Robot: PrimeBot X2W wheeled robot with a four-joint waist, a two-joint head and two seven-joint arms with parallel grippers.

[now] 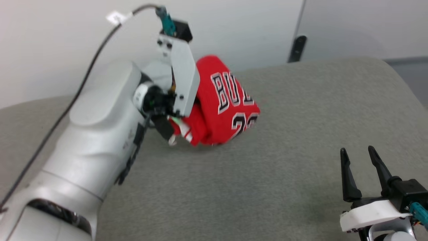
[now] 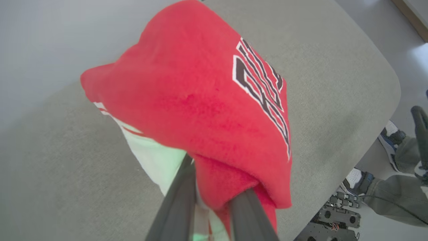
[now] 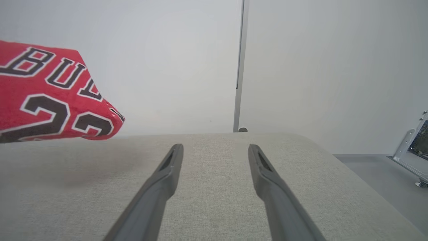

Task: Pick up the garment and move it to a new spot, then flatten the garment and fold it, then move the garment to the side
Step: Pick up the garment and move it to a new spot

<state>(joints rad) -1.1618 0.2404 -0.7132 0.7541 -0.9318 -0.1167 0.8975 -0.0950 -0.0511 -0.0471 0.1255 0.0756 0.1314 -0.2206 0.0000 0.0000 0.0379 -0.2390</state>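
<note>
The garment (image 1: 227,103) is soft red cloth, matt and slightly fuzzy, with a fine knit grain in the left wrist view. Its black lettering (image 1: 222,92) is flat with white edging, and the white sleeve cloth (image 2: 153,160) looks smoother. The tabletop (image 1: 301,140) is covered in grey woven fabric, matt and coarse-grained. The left arm's shell (image 1: 97,134) is pale, smooth plastic with a soft sheen. The fingers of the left gripper (image 2: 219,175) and the right gripper (image 1: 357,149) look like dark matt plastic. The wall (image 1: 50,43) is smooth and matt.
</note>
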